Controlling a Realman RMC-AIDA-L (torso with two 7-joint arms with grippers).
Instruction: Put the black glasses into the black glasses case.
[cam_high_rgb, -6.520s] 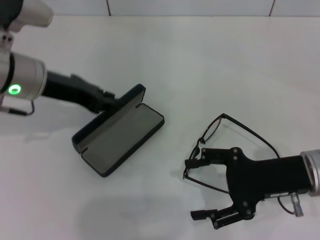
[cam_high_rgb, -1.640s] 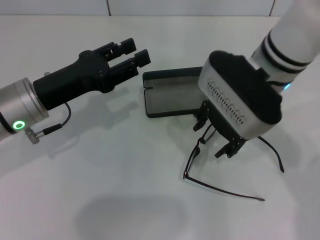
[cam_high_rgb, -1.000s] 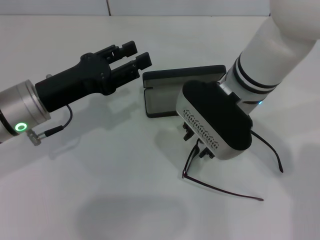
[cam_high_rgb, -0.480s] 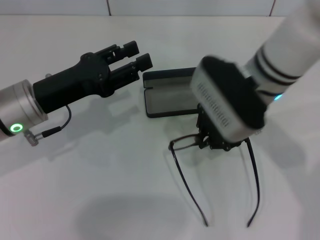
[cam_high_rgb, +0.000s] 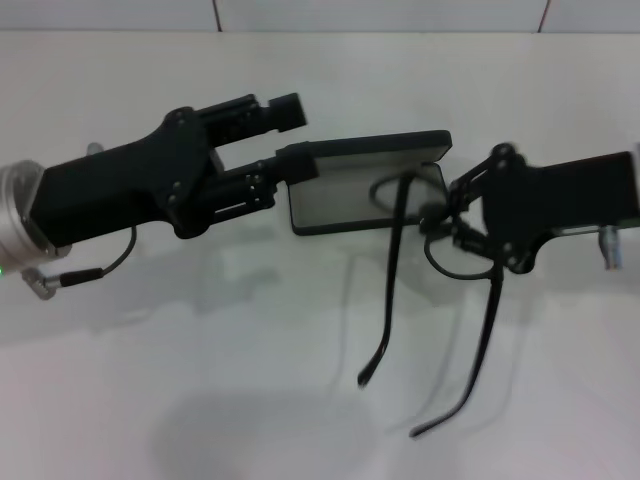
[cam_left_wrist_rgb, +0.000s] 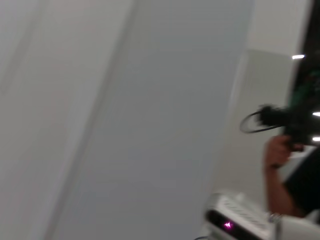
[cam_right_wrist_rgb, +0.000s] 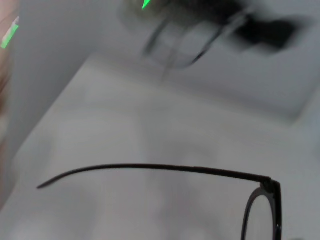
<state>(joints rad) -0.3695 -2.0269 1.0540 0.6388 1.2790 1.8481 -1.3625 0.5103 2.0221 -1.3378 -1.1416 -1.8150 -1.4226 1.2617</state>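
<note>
- White tabletop (cam_high_rgb: 250, 400) is spreading wide under both arms, with a tiled wall line running along its far edge; the near half, in front of the arms, is lying bare.
- Left black gripper (cam_high_rgb: 285, 145) is reaching in from the left, its fingers spread, one above and one at the left end of the black rectangular hard glasses case (cam_high_rgb: 365, 185).
- That case is lying open at mid-table, grey lining facing up, lid raised along the far side.
- Right black gripper (cam_high_rgb: 450, 215) is coming in from the right edge, fingers closing on the front of the thin black wire-framed glasses (cam_high_rgb: 440, 290), just beside the case's right end.
- Both slim temple arms are hanging out toward the near edge, unfolded, well apart from each other.
- From the right wrist camera, one temple (cam_right_wrist_rgb: 155, 169) and a lens rim are showing sharp over the pale table.
- Left wrist camera is showing wall and a blurred person.
</note>
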